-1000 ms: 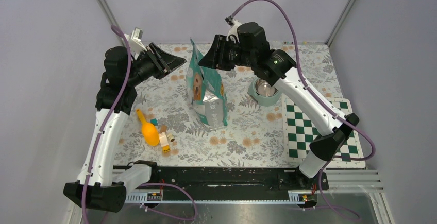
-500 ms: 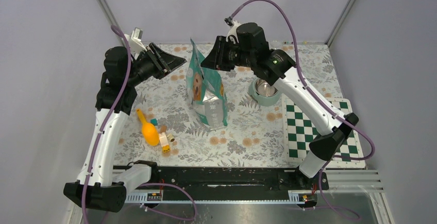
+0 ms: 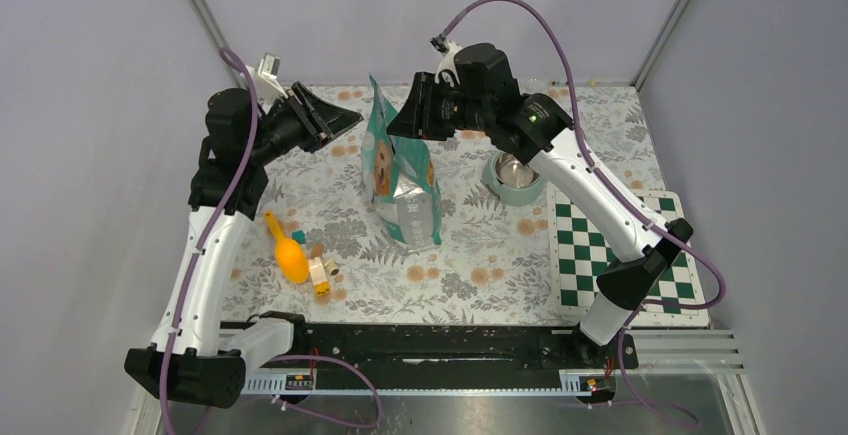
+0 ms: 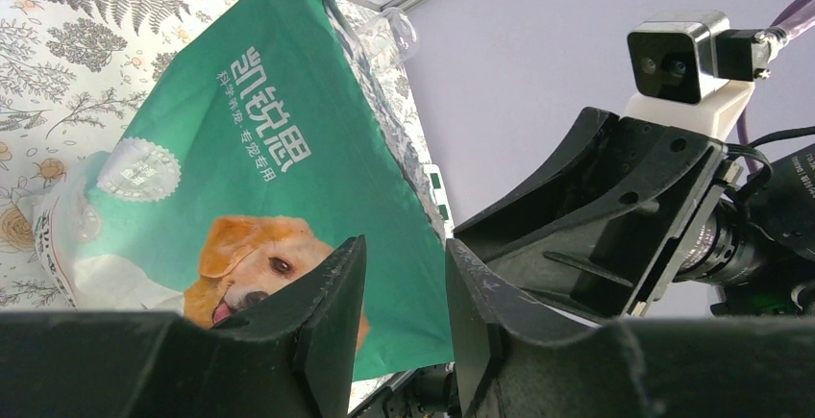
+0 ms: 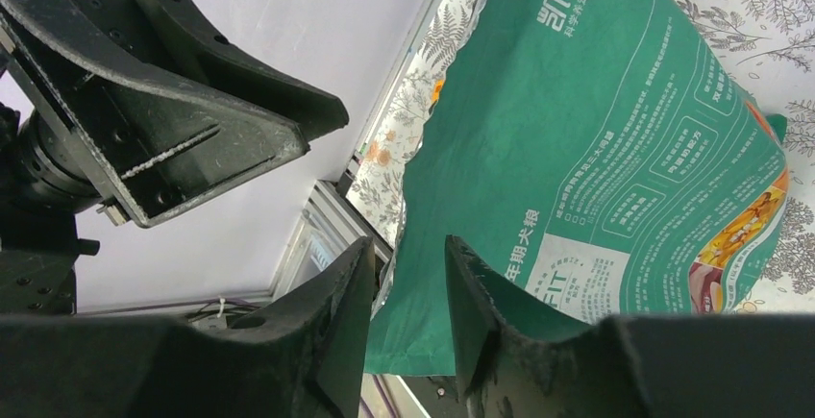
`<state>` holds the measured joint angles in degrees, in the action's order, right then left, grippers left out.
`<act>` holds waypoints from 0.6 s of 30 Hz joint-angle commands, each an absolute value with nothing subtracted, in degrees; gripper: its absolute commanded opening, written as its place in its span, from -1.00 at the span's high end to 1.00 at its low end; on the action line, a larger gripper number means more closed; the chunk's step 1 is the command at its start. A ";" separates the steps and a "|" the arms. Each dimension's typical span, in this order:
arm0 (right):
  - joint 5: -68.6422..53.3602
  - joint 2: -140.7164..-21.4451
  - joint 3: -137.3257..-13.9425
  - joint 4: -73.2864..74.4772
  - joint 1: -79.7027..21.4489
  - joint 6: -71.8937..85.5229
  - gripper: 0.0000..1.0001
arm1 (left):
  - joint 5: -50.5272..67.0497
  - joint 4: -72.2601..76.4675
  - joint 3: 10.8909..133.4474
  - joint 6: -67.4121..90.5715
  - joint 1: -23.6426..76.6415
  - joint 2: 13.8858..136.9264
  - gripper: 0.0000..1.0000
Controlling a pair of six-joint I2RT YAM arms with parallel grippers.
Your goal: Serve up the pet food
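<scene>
The flowered desk [image 3: 480, 255] is seen whole only from above, and its right part is crossed by the right arm. A teal bag [image 3: 400, 180] is stood on its base near the middle of the desk, its long axis pointing upward and its narrow top edge raised between the two grippers. The pet food is hidden in every view, and whether the bag's mouth is sealed cannot be told. The side printed with a golden dog is turned toward the left gripper [image 4: 404, 255], and the side with text panels toward the right gripper [image 5: 408, 250]. The bag's base is partly in view in both wrist views. A green chequered mat [image 3: 620, 245] is laid at the right, partly covered by the right arm. A pale green bowl [image 3: 500, 193] with a shiny inside is set just beside the mat's far corner, its far rim hidden under the arm, and its contents cannot be made out. An orange scoop [image 3: 290, 255] is laid left of the bag, with small toy blocks [image 3: 320, 277] just beside it, too small to tell apart. Both grippers are held off the desk near the bag's top, one on each side. Each has its jaws parted and nothing is grasped.
</scene>
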<state>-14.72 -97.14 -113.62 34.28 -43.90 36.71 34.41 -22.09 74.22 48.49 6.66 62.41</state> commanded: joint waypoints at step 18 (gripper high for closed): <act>-16.92 -98.22 -117.73 37.56 -45.05 35.41 0.82 | 36.70 -18.13 72.81 49.37 7.90 62.30 0.26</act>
<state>-16.10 -97.91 -115.26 36.80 -44.23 36.29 34.81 -21.30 73.45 48.53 7.01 62.43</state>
